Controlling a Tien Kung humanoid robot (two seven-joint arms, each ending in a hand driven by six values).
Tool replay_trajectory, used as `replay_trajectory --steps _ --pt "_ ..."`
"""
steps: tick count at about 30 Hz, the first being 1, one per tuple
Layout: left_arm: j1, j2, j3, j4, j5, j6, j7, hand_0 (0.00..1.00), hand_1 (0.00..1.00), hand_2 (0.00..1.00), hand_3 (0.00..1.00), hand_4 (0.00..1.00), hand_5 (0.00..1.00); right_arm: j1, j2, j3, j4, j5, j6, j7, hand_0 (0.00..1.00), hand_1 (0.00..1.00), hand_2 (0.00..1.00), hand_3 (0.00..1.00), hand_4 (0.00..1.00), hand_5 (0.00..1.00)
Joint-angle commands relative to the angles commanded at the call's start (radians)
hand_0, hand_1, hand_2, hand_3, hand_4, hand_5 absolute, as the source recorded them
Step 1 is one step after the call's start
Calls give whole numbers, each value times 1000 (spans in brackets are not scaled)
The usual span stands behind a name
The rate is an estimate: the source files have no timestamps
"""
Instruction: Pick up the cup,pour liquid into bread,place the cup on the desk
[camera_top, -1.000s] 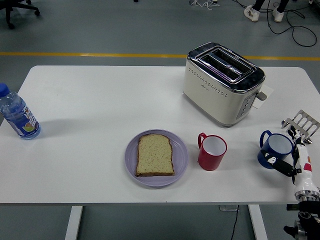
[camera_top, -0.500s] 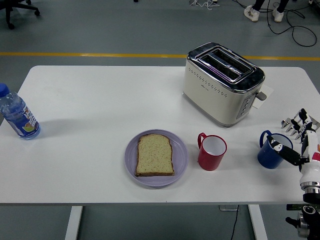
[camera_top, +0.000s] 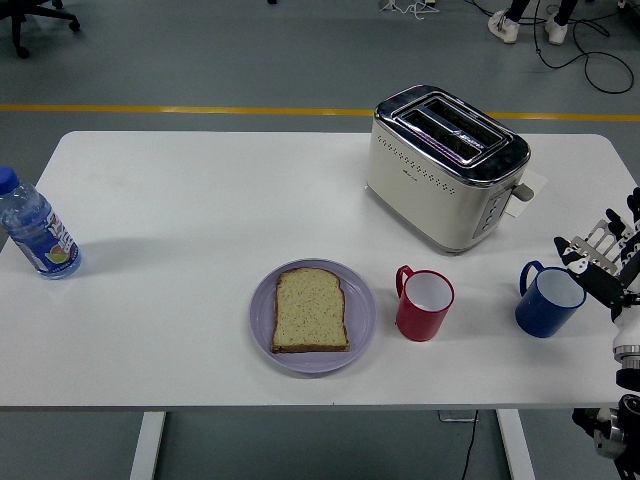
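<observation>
We see right hand at surface right edge, fingers spread, grasping the metal rack, just beside blue cup (upright, handle left). Red cup stands between blue cup and purple plate bearing bread slice. Toaster behind; water bottle far left.

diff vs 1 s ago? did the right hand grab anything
Yes, the metal rack. The right hand moved up and to the right, off the blue cup, and now sits beside the rim with fingers spread, holding the metal rack. The blue cup is fully uncovered and stands where it was. Red cup, bread on the purple plate, toaster and water bottle unchanged.
</observation>
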Motion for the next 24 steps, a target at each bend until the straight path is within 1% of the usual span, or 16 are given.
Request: replay_trajectory --steps 1,3,5,6,7,11,12,13,17,19,22,24 --pt "1 -1 3 0 -1 0 0 639 648 666 567 335 840 0 2 5 5 30 -5 9 739 680 756 752 639 112" --pt "2 -1 8 0 -3 0 0 639 648 666 567 335 840 0 4 14 14 93 -5 24 739 680 756 752 639 112" --pt "2 -1 13 0 -5 0 0 639 648 666 567 335 840 0 4 20 23 158 -22 37 739 680 756 752 639 112" --pt "2 -1 16 0 -5 0 0 639 648 666 567 335 840 -2 4 26 27 192 -18 44 739 680 756 752 639 112" --pt "2 -1 18 0 -6 0 0 639 648 666 566 334 839 -3 4 29 28 225 -18 47 692 634 691 642 586 114" --pt "2 -1 21 -1 -3 0 0 639 648 666 566 334 839 -11 9 41 26 303 -15 42 692 634 691 642 586 114" --pt "2 -1 21 -2 -3 0 0 639 648 666 566 334 839 -12 10 42 26 310 -15 41 692 634 691 642 586 114" --pt "2 -1 19 -2 -1 0 0 639 648 665 567 334 840 -13 13 45 26 318 -14 40 655 608 669 608 555 110" --pt "-10 0 -6 -3 11 0 -1 639 648 665 567 334 840 -8 21 57 27 338 -9 34 655 608 669 608 555 110" --pt "-15 1 -9 -4 14 0 -1 640 648 665 567 334 839 -7 21 61 27 344 -7 32 636 595 659 603 540 100" --pt "-21 2 0 -5 14 0 0 640 648 665 567 334 839 -10 19 70 27 368 -3 28 636 595 659 603 540 100" --pt "-23 2 -9 -5 18 0 -1 640 648 665 567 334 839 -6 20 75 28 374 -3 28 636 595 659 603 540 100"
